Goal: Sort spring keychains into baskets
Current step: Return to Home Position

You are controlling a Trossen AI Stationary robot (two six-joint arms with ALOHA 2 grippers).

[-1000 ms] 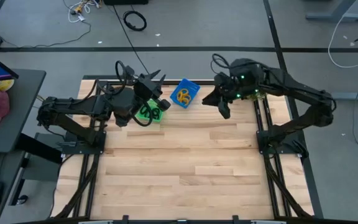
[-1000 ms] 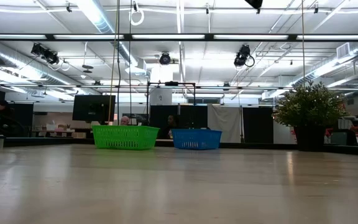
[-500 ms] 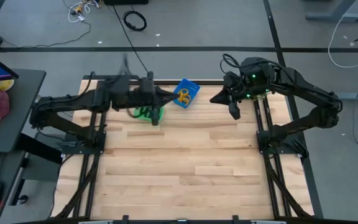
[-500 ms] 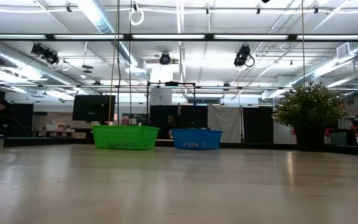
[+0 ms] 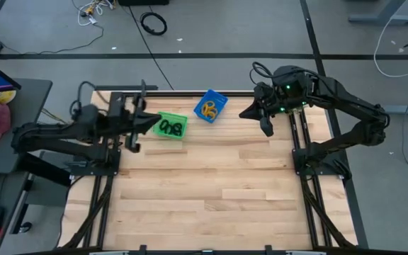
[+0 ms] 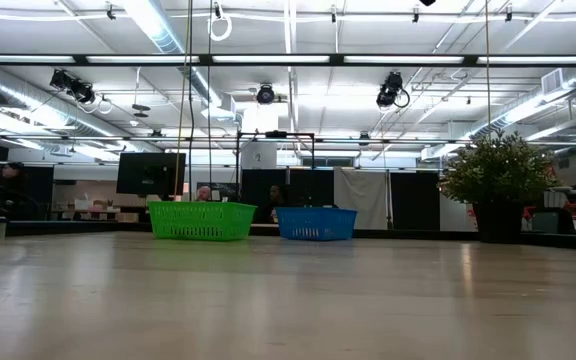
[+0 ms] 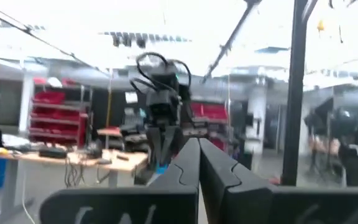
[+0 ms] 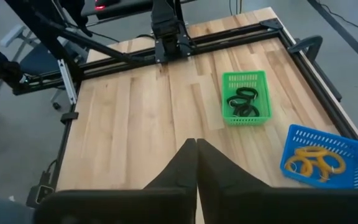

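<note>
Wooden tabletop (image 6: 288, 300) carries green basket (image 6: 200, 221) near blue basket (image 6: 316, 223) under ceiling lights (image 6: 158, 20).

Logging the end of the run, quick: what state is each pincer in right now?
Left pincer: shut, holding nothing.
Right pincer: shut, holding nothing.

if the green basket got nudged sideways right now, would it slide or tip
Probably slides: the green basket looks like thin mesh plastic, low and wide, on the smooth wood table. Likely light, holding only small black keychains. Tipping seems unlikely.
</note>
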